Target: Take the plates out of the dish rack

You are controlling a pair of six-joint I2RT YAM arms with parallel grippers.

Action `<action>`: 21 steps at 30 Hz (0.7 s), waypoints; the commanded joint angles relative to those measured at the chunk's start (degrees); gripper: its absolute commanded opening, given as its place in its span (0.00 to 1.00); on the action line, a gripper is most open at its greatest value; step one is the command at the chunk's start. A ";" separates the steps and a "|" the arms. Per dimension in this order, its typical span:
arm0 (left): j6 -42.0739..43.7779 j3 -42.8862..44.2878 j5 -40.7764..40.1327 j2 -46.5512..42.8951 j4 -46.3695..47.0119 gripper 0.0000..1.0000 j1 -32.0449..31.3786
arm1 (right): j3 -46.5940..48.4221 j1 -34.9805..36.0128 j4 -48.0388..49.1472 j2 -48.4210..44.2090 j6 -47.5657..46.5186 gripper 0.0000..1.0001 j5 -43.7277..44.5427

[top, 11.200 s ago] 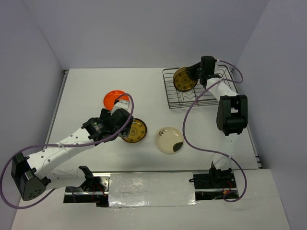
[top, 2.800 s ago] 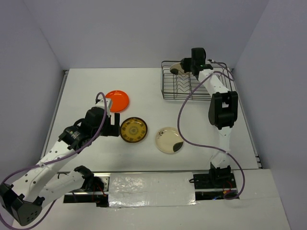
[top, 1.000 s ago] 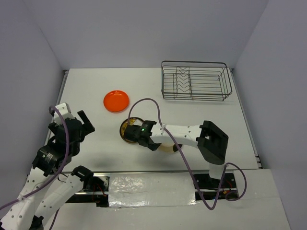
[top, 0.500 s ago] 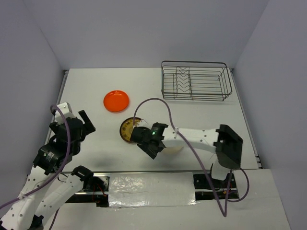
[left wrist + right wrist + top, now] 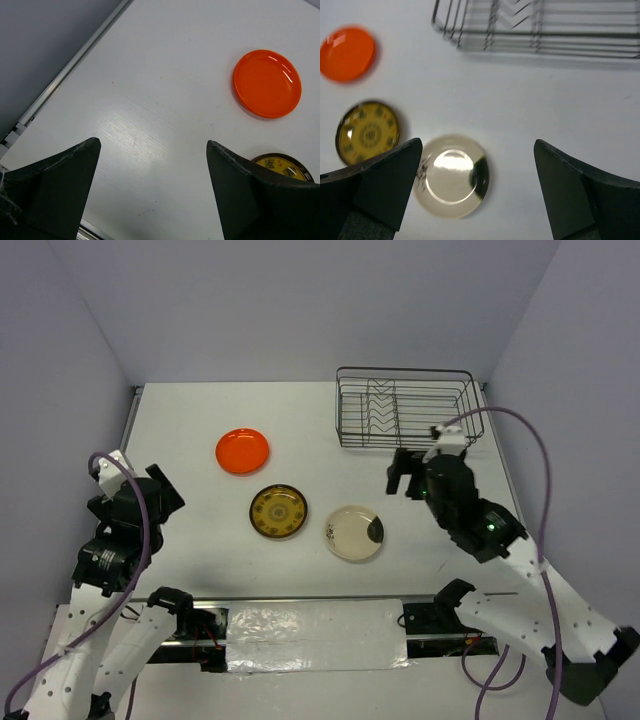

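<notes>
Round, shallow orange plate (image 5: 242,450), gold-patterned brown plate (image 5: 278,511) and glossy cream plate (image 5: 354,532) lay flat on the smooth white counter (image 5: 200,540) near the thin-wire dish rack (image 5: 405,420). The left claw (image 5: 152,145) and right claw (image 5: 477,144) gaped wide.

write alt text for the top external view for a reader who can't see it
Three plates lie flat on a white table: orange plate, brown patterned plate, cream plate; the wire dish rack at back right holds none. The left gripper and right gripper hover open, holding nothing.
</notes>
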 commanded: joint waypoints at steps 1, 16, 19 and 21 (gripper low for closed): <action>4.46 1.29 3.10 -1.69 4.70 0.99 1.84 | 1.89 -6.16 2.14 -5.55 -3.78 1.00 3.84; 6.41 5.07 6.63 -5.65 2.16 0.99 1.85 | 9.45 -6.26 -18.97 -19.35 -3.61 1.00 8.61; 7.29 3.58 6.28 -6.79 2.77 0.99 1.85 | 9.90 -6.26 -19.33 -19.62 -3.61 1.00 7.91; 6.68 2.53 5.84 -7.14 2.51 1.00 1.85 | 9.98 -6.35 -19.06 -19.53 -3.61 1.00 6.77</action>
